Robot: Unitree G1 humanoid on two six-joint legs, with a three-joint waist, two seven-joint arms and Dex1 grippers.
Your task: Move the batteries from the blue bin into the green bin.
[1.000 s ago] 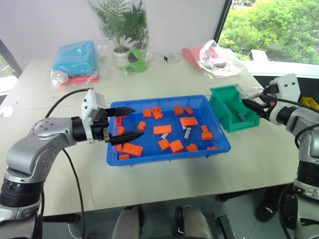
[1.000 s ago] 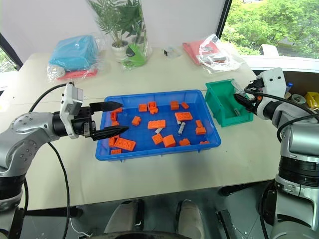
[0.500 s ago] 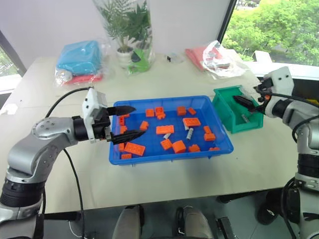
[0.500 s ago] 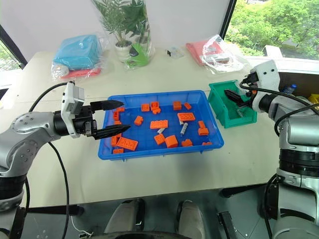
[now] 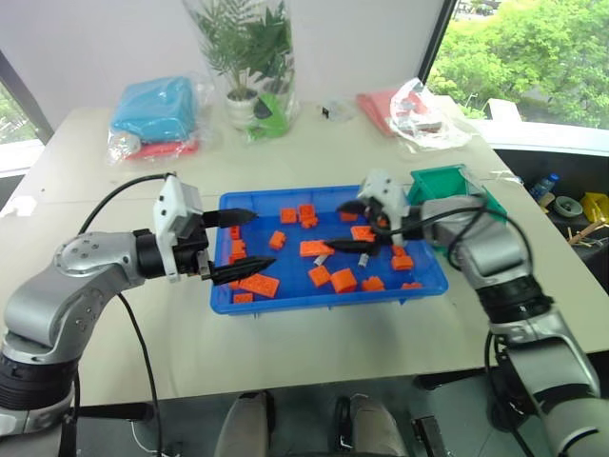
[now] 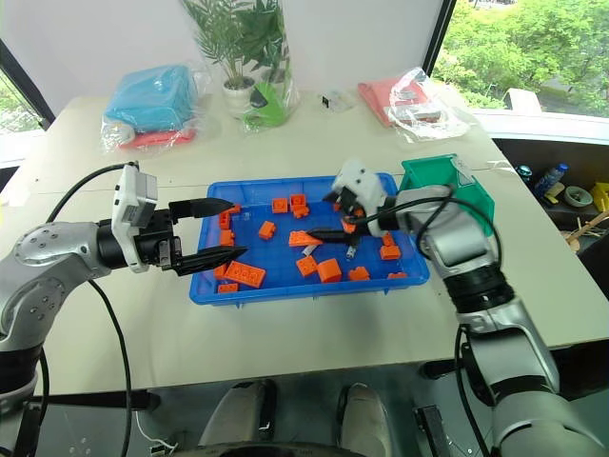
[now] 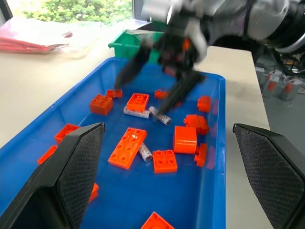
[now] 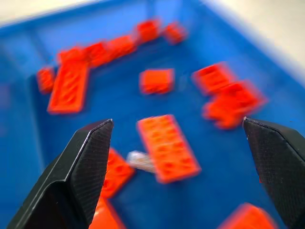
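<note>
The right gripper (image 5: 354, 226) is reaching leftward over the blue bin (image 5: 425, 284), fingers spread wide and empty above the batteries (image 7: 159, 116) among orange bricks (image 5: 314, 248). The left gripper (image 5: 243, 244) is hovering wide open at the bin's left end. The green bin (image 5: 441, 184) is sitting just right.

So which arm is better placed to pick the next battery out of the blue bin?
Right. The right gripper hangs open over the batteries in the blue bin, on the green bin side. The left gripper, also open, sits at the far end.
</note>
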